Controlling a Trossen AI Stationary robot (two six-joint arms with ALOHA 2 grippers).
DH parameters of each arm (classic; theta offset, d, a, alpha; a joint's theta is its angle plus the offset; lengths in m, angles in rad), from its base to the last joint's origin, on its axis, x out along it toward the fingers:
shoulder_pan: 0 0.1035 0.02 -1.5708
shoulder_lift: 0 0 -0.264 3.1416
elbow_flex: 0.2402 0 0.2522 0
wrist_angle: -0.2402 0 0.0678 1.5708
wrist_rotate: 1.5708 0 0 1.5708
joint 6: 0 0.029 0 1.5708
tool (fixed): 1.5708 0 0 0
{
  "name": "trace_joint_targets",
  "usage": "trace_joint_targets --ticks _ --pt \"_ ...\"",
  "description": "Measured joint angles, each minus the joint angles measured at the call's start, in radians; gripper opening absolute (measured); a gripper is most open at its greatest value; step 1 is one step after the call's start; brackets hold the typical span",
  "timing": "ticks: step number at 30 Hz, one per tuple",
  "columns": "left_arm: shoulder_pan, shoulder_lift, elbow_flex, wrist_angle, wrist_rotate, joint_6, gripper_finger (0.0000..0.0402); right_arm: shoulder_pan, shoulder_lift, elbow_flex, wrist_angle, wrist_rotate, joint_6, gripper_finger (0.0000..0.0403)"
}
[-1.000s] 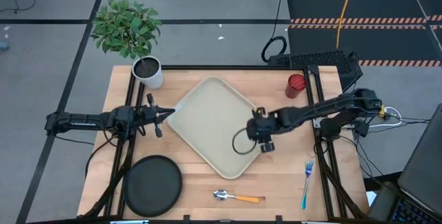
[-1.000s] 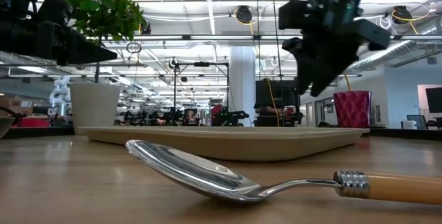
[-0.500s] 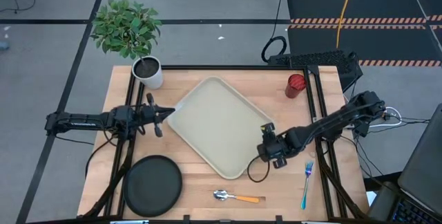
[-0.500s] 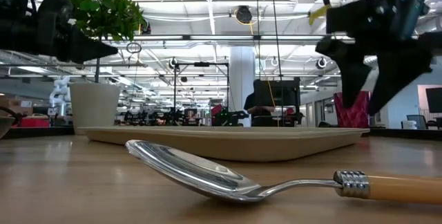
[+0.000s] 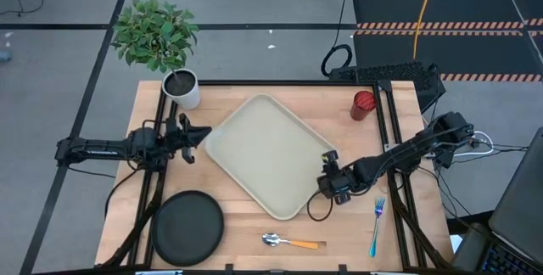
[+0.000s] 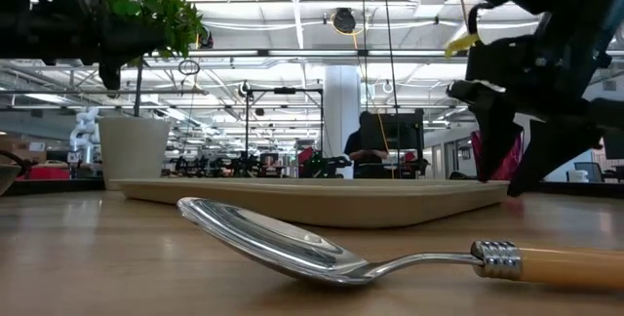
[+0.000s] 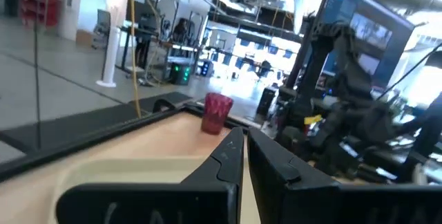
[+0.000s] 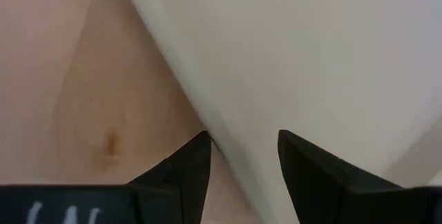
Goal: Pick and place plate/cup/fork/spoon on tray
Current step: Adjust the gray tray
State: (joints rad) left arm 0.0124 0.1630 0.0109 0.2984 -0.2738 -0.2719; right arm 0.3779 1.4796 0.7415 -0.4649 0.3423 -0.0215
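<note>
The cream tray (image 5: 270, 149) lies slantwise in the table's middle. My right gripper (image 5: 327, 183) is open and low at the tray's right corner, one finger (image 8: 185, 165) over the wood and the other (image 8: 312, 167) over the tray (image 8: 311, 44). My left gripper (image 5: 204, 132) is shut and empty, in the air by the tray's left corner. The black plate (image 5: 187, 227) lies near left, the orange-handled spoon (image 5: 290, 242) at the near edge, and the blue-handled fork (image 5: 374, 227) near right. The red cup (image 5: 364, 103) stands far right. My right gripper points down with its open fingers on either side of the tray's raised rim (image 8: 222, 144) near the right corner. Whether either finger touches the rim, I cannot tell. The tray lies flat on the table.
A white pot with a green plant (image 5: 181, 88) stands at the far left corner. Bare wood lies between the tray and the spoon, and around the fork. Dark frame rails (image 5: 392, 131) run along the table's sides.
My right gripper has gone from above the tray's right part toward the near right, to the tray's right corner, and come down low there. My left gripper has risen a little and turned about its own axis.
</note>
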Motion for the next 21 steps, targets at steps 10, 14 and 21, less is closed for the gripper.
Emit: trace_joint_targets --ticks 10,14,21 --pt "-0.002 0.000 0.000 -0.167 0.063 -0.077 0.0024 0.002 -0.001 -0.070 0.079 0.028 -0.070 0.0111" --pt "-0.002 0.000 0.000 -0.238 0.037 -0.056 0.0016 0.003 -0.002 -0.080 0.084 0.028 -0.081 0.0068" --pt "-0.002 0.000 0.013 -0.249 0.029 -0.034 0.0009 0.009 -0.002 -0.081 0.052 0.042 -0.111 0.0024"
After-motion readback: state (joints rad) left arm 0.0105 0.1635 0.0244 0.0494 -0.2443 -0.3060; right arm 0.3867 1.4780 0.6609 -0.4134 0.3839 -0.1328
